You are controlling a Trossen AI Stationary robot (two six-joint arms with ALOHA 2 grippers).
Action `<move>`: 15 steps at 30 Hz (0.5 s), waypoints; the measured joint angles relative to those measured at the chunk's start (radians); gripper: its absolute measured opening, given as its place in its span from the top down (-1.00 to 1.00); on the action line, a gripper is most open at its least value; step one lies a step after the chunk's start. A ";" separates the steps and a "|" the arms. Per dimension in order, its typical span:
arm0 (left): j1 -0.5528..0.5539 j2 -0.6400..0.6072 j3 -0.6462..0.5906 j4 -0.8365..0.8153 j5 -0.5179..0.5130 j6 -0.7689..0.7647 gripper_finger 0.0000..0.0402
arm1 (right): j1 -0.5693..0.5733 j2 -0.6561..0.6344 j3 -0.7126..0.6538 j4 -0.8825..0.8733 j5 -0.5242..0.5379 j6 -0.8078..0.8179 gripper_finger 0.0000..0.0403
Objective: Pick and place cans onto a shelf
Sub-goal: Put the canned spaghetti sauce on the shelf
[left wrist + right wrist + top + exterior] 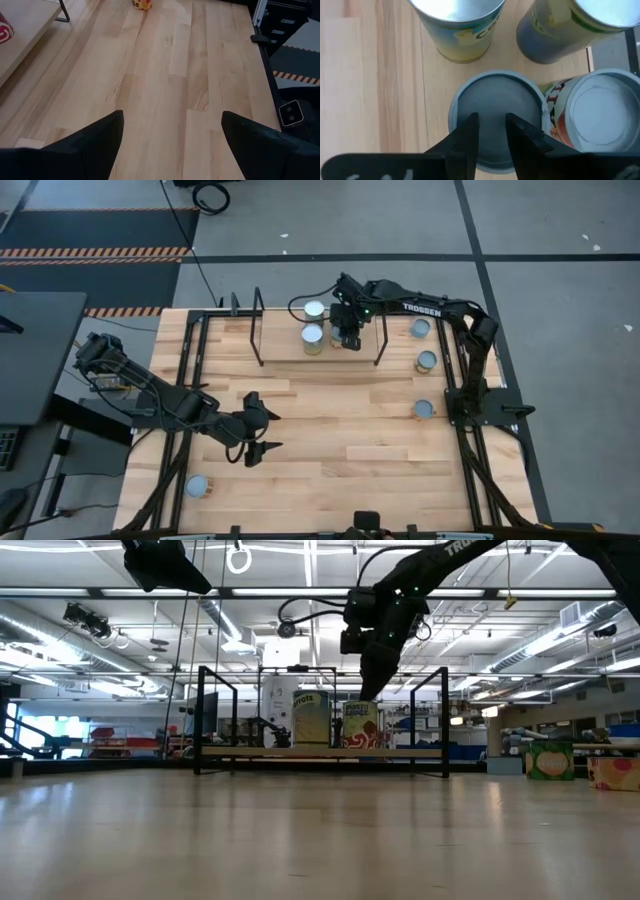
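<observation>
The shelf [285, 348] holds 4 cans [457, 27] together.

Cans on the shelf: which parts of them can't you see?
High view: the right gripper hides any cans under it.
Right wrist view: the middle can shows only its lid; the edge cuts off the two far cans.
Low view: the can labels are too small to read.

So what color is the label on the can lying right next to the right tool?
Red and white, with some yellow, on the can; the right wrist view shows it best.
</observation>
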 joint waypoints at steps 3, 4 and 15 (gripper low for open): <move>0.000 0.000 0.000 0.000 0.000 0.000 -0.70 | 0.000 0.000 -0.001 -0.002 -0.001 0.022 0.48; 0.000 0.000 0.000 0.000 0.000 0.000 -0.70 | 0.000 0.001 0.003 -0.006 -0.003 0.025 0.48; 0.000 0.000 0.000 0.000 0.000 0.000 -0.70 | 0.003 0.005 0.033 -0.040 -0.025 0.027 0.47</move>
